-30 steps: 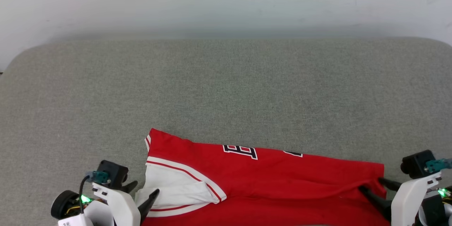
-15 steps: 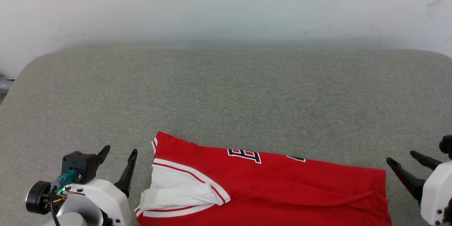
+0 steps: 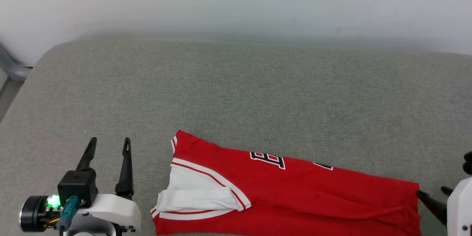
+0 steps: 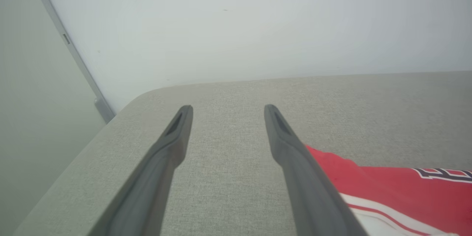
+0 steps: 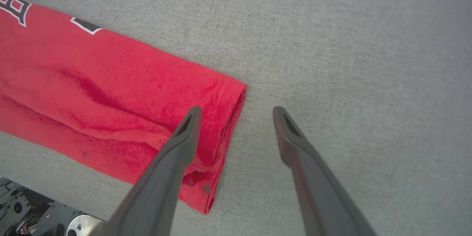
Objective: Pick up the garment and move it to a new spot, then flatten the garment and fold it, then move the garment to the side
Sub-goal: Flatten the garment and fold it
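The garment (image 3: 295, 191), a red jersey folded into a long strip, lies on the grey cushion near its front edge. Its white sleeve (image 3: 195, 195) with red-white trim is at the left end, and part of the black lettering (image 3: 267, 159) shows at the far fold. My left gripper (image 3: 109, 141) stands open to the left of the sleeve, apart from it, with nothing between its fingers. In the left wrist view the left gripper (image 4: 227, 107) points at bare cushion, with the garment (image 4: 387, 184) beside it. My right gripper (image 5: 236, 110) is open at the garment's (image 5: 110, 88) right hem, one finger (image 5: 184, 140) over the cloth.
The grey fabric cushion (image 3: 236, 92) stretches wide behind the garment up to a pale wall (image 3: 236, 0). Its rounded left corner meets a grey metal bar (image 3: 11, 68). Part of my base (image 5: 22, 214) shows below the cushion's front edge.
Both grippers have lifted from the garment's ends and stayed open. The left gripper has moved out to the left and turned its fingers up. The head camera has shifted, sliding the picture rightwards.
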Controlling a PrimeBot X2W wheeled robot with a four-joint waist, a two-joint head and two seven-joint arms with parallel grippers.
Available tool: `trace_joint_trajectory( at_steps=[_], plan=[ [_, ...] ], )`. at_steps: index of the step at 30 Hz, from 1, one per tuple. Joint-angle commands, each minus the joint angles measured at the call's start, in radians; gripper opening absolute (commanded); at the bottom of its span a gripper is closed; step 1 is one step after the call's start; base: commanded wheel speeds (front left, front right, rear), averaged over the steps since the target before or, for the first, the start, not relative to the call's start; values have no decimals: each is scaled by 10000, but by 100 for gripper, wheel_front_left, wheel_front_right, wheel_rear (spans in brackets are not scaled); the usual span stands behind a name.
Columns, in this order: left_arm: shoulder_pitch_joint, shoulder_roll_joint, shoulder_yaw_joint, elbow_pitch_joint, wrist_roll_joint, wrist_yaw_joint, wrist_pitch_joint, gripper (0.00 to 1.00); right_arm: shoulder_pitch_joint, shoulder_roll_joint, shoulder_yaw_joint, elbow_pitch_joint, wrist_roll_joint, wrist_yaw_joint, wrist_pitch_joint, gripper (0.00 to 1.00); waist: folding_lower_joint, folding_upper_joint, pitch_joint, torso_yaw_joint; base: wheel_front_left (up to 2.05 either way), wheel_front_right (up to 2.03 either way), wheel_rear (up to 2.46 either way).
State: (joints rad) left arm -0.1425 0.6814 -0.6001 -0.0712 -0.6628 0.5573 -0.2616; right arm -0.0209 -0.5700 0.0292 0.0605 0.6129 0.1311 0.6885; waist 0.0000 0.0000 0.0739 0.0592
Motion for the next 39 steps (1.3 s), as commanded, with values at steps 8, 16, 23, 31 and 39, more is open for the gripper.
trace_joint_trajectory(
  at_steps=[8, 16, 23, 31, 39],
  plan=[
    [1138, -1359, 1759, -154, 1901, -284, -44, 100, 244, 436, 266, 537, -130, -8, 263, 100, 0, 0, 259, 327, 0, 0, 0],
    [1748, -2841, 2854, -169, 3278, -1001, -35, 100, 378, 702, 945, 1498, -14, -8, 176, 100, 0, 0, 445, 500, 0, 0, 0],
    [2087, -3929, 3793, -47, 4265, -1821, -36, 100, 342, 912, 1805, 2212, 301, 12, -286, 49, 0, 0, 441, 531, 0, 0, 0],
    [2269, -4696, 4689, 146, 5248, -2583, -36, 100, -181, 395, 1893, 2472, 653, -14, -1149, 0, 0, 0, 299, 401, 0, 0, 0],
    [2465, -5069, 5207, 326, 5800, -3252, -36, 100, -419, -572, 1336, 2777, 923, -15, -1346, 0, 0, 0, 125, 314, 0, 0, 0]
  ],
)
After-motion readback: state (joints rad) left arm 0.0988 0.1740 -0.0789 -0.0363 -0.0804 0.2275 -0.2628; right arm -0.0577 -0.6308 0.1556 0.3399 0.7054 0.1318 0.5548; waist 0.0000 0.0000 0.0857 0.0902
